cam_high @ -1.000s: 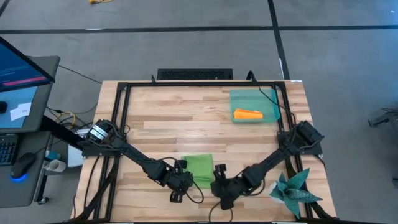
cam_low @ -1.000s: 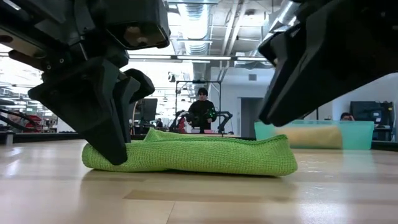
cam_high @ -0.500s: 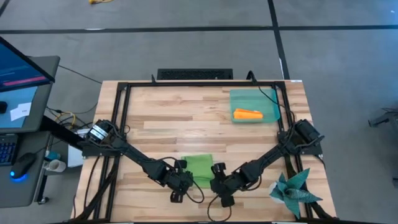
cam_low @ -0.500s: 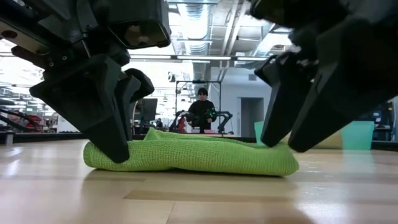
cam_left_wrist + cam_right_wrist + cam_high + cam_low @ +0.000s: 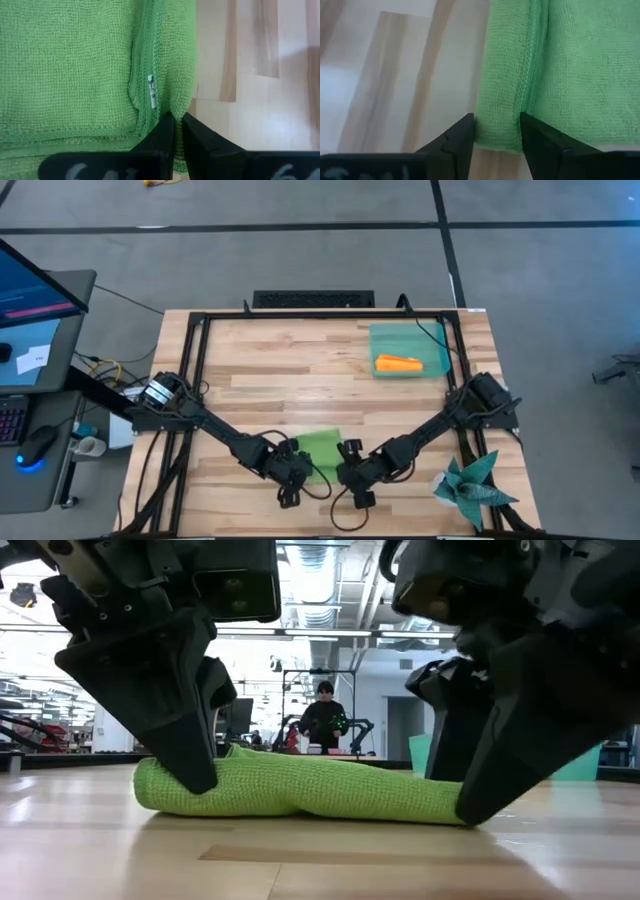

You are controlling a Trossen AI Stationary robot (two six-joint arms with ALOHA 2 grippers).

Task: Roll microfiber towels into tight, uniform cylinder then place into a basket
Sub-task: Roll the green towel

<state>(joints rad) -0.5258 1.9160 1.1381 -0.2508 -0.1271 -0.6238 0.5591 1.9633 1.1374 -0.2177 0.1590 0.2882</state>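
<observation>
The lime green towel (image 5: 322, 443) lies folded and partly rolled on the wood near the table's front edge. It also shows in the low view (image 5: 310, 795). My left gripper (image 5: 297, 478) is shut on its near left corner. My right gripper (image 5: 347, 473) is at the near right corner, open. Its two fingers (image 5: 457, 140) stand on either side of the towel's folded edge (image 5: 500, 120). The orange towel (image 5: 398, 364) lies rolled in the teal basket (image 5: 428, 338) at the far right. My left gripper pinches the green towel's hemmed edge (image 5: 176, 107) between its two fingers at the near left corner, beside a small white tag. The fingers slant down from the table's left. That end of the towel rests on the table. My right gripper touches the towel.
A dark teal spiky plant stands at the near right corner, close to my right arm. Bare wood stretches between the green towel and the basket. A black frame (image 5: 200, 360) runs round the table. A person (image 5: 325, 720) sits far behind.
My right gripper has come down to the green towel's right end, and it has opened. My left gripper has rolled a little about its own axis without leaving the towel's left end, which now looks rounder.
</observation>
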